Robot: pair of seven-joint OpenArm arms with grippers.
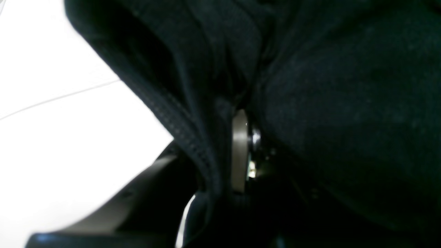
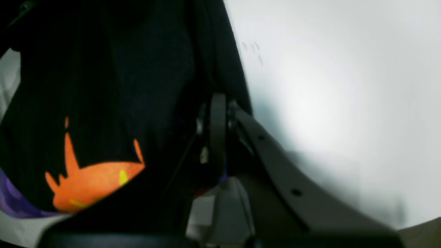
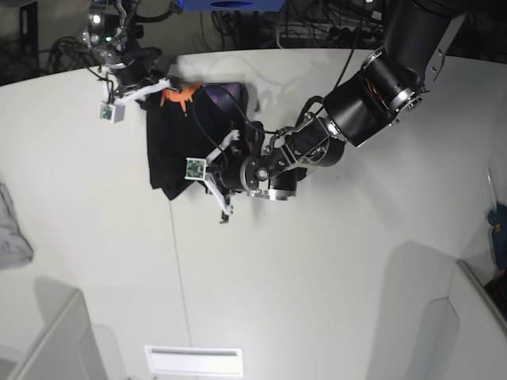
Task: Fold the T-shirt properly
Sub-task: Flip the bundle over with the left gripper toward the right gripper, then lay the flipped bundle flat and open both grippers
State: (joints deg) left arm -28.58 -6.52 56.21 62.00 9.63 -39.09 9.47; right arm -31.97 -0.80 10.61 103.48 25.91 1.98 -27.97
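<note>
Two sets of fingers are on the T-shirt (image 3: 178,138), which lies bunched toward the far left part of the white table (image 3: 317,261) as I see it from the base view. My left fingers (image 3: 207,172) are clenched on a black hem at its near edge. My right fingers (image 3: 150,85) are clenched on the far edge, next to the orange and purple print (image 2: 93,182). A grey cloth (image 3: 12,226) lies well apart at the table's left edge.
</note>
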